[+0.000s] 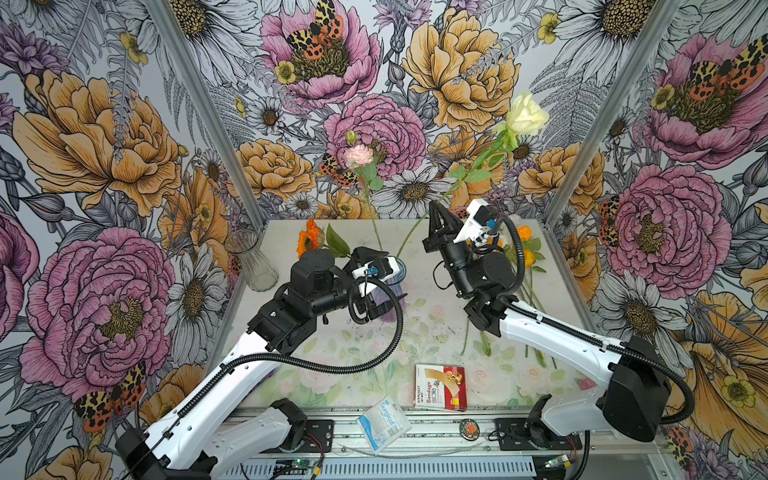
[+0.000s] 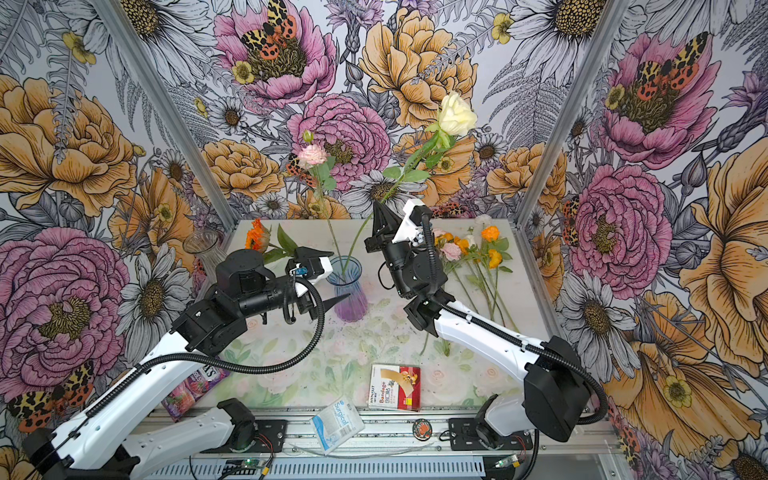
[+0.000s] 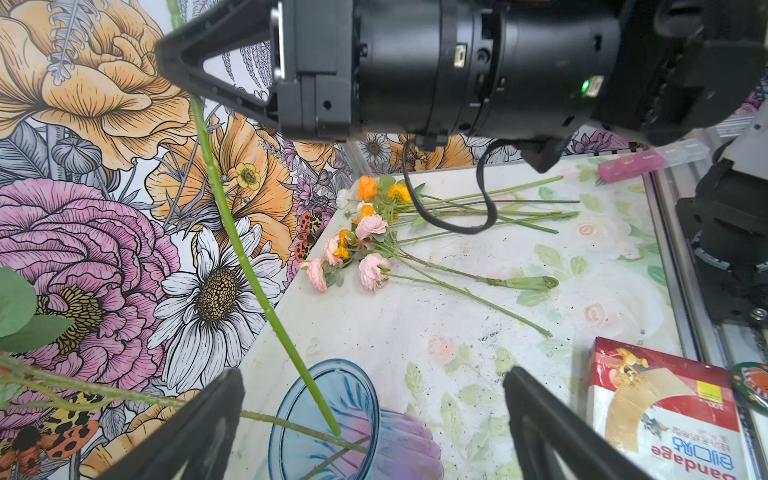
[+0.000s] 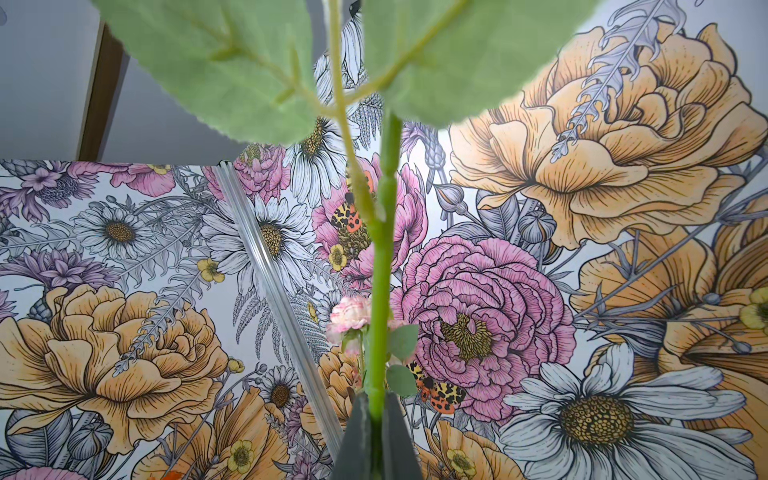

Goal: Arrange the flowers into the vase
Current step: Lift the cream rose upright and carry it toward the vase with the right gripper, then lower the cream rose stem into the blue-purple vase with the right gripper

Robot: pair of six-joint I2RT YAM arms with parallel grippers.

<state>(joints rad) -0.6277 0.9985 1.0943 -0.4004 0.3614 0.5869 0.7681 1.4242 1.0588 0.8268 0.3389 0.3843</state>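
Plainly, the right gripper [image 1: 436,210] [image 2: 379,209] [image 4: 374,432] is clamped on the green stem of a cream rose [image 1: 525,116] [image 2: 456,114], above the table [image 2: 374,332] and a little to the right of the vase [image 2: 353,307]. The rose slants, with its head high and to the right in both top views. The left wrist view shows its stem [image 3: 249,266] running down into the mouth of the blue-and-purple vase [image 3: 399,449], with the cut end inside the rim.

A pink carnation [image 1: 357,156] [image 2: 311,154] [image 4: 347,316] stands nearly upright in the same vase. An orange flower [image 1: 306,241] [image 2: 255,239] leans low at the back left. Its stem is hidden behind the left arm, so I cannot tell where it ends.

The left gripper [image 1: 395,274] [image 2: 340,274] [image 3: 372,374] has its fingers wide apart on either side of the vase's upper part. They hold nothing, and whether they touch the glass is unclear.

The other flowers [image 1: 525,249] [image 2: 478,253] [image 3: 374,241] — pink, orange and white heads — lie in a loose pile on the table's right side, with their stems pointing toward the front. A clear vase [image 1: 253,262] [image 2: 208,249] stands at the back left corner, and a red box [image 1: 440,386] [image 2: 395,386] [image 3: 665,415] lies near the front edge.
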